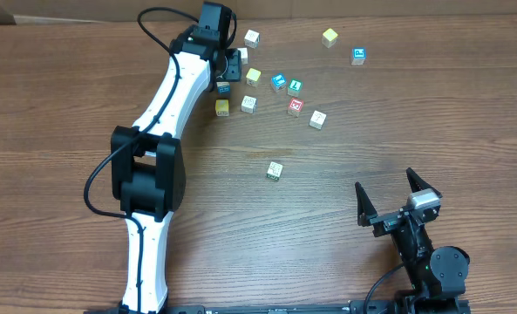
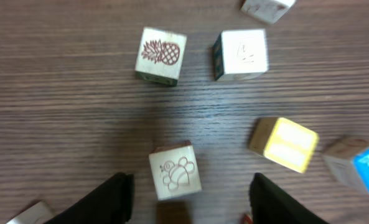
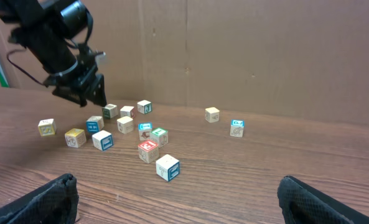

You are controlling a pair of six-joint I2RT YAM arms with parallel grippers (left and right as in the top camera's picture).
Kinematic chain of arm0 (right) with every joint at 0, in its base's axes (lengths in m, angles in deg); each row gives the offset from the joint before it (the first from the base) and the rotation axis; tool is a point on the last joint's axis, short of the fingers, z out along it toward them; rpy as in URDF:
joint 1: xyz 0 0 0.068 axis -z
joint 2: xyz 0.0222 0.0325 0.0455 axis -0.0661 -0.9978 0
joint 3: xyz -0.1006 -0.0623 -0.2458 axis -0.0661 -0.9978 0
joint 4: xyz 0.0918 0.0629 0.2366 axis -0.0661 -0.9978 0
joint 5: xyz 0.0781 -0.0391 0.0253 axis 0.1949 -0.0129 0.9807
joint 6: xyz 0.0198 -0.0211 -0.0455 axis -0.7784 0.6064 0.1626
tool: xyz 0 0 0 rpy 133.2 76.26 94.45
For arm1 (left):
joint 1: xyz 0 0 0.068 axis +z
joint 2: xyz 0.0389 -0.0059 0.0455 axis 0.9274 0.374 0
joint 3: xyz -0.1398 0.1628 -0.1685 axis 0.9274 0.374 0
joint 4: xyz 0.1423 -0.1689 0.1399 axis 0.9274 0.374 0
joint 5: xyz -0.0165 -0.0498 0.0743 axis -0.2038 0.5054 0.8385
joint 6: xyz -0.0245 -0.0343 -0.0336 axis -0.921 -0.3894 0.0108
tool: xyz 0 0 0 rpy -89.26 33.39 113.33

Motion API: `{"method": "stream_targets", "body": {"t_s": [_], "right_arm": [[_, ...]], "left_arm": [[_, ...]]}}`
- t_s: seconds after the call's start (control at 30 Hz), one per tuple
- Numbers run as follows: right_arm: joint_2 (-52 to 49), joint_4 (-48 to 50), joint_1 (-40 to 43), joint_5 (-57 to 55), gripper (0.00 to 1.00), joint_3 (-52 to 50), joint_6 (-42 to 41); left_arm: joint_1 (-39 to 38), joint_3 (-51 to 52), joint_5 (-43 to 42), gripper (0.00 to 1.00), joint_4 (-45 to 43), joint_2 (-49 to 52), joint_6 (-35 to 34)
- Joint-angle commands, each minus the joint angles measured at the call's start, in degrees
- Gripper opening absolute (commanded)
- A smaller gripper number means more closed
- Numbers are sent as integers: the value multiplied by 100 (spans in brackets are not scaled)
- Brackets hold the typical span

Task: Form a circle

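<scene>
Barely begun, we judged: the left fingers stood part-open above the cubes, gripping nothing; the circle lay just beyond their tips, loose and gappy; the right fingers gaped wide, empty.

A brown wood-grain table carried small picture cubes scattered across its far half. A loose cluster of cubes lay near the middle, including a red-faced cube. A yellow cube and a blue-faced cube sat apart, farther right. One cream cube lay alone, nearer the front.
</scene>
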Motion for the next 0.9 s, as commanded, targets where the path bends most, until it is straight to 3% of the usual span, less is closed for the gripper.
{"method": "stream_targets", "body": {"t_s": [0.0,0.07,0.2,0.53,0.67,0.87], "right_arm": [[46,33,9,-15,100,-57,11],[46,33,9,-15,100,-57,11],[46,33,9,-15,100,-57,11],[46,33,9,-15,100,-57,11],[46,33,9,-15,100,-57,11],[46,33,9,-15,100,-57,11]], "left_arm": [[11,-2,129,44,-96,415,-83],[15,-2,129,37,-170,520,-83],[63,-2,131,38,-275,592,-85],[72,-2,114,54,-245,592,-83],[74,-2,114,48,-234,592,-83],[74,-2,133,47,-238,592,-83]]}}
